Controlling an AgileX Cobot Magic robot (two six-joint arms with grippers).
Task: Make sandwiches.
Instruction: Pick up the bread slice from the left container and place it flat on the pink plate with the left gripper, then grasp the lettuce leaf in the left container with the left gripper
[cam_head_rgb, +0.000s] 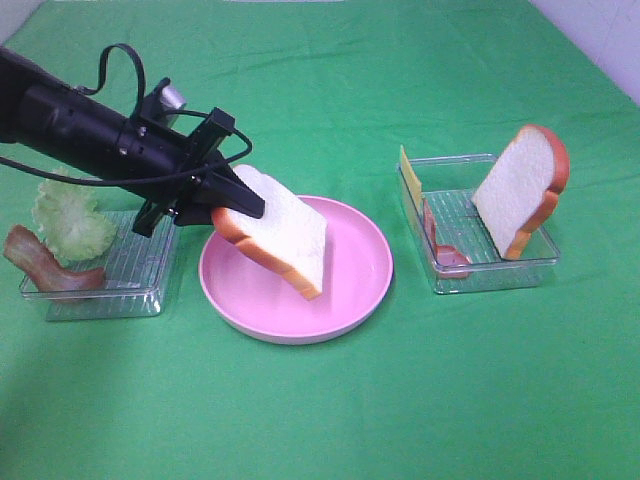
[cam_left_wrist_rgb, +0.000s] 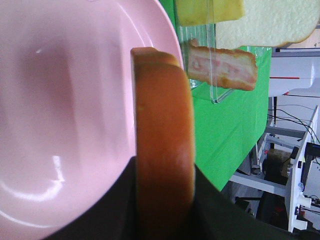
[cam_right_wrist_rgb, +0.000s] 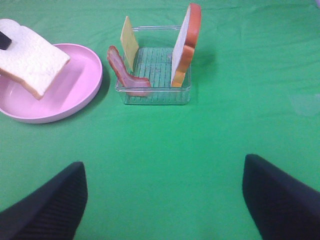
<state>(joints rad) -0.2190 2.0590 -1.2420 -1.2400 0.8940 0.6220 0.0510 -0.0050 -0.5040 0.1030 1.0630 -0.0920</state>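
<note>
My left gripper (cam_head_rgb: 228, 206) is shut on a white bread slice (cam_head_rgb: 287, 236) with orange-brown crust, holding it tilted over the pink plate (cam_head_rgb: 372, 285), its low corner near the plate floor. In the left wrist view the crust (cam_left_wrist_rgb: 162, 135) sits between the dark fingers (cam_left_wrist_rgb: 114, 212). A second bread slice (cam_head_rgb: 520, 190) stands in the right tray (cam_head_rgb: 495, 272) with the yellow cheese (cam_head_rgb: 407, 174) and the pinkish meat piece (cam_head_rgb: 447, 256). Lettuce (cam_head_rgb: 70, 220) and the bacon strip (cam_head_rgb: 42, 264) lie at the left tray. My right gripper (cam_right_wrist_rgb: 162, 200) is open above bare cloth, short of its tray (cam_right_wrist_rgb: 155, 96).
The green cloth (cam_head_rgb: 330, 400) covers the whole table. The left clear tray (cam_head_rgb: 135, 285) sits just left of the plate, under my left arm. A pale wall or edge shows at the far right corner (cam_head_rgb: 600, 40).
</note>
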